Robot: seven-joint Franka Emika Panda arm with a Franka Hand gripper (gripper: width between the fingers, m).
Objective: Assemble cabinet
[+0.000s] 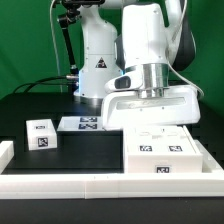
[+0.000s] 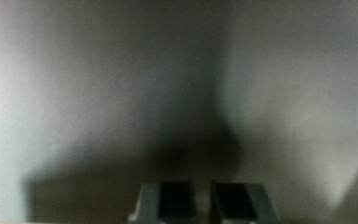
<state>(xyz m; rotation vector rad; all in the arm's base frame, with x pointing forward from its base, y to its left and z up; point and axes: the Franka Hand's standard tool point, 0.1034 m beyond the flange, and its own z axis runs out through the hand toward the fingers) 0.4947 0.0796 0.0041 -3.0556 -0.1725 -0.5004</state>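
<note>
The cabinet [image 1: 165,152] is a large white box with black-and-white tags on its upper face, at the exterior view's right on the black table. My gripper [image 1: 150,120] hangs right over its back edge, and its fingertips are hidden behind the cabinet. In the wrist view the gripper [image 2: 206,200] shows two dark fingers [image 2: 171,200] side by side with only a thin slit between them and nothing seen in it. A blurred grey-white surface [image 2: 176,90], very close, fills that view. A small white drawer block [image 1: 42,135] with tags lies apart at the exterior view's left.
The marker board [image 1: 80,123] lies flat behind the small block, near the robot base [image 1: 98,70]. A long low white border rail [image 1: 100,186] runs along the table's front and up its left side [image 1: 5,152].
</note>
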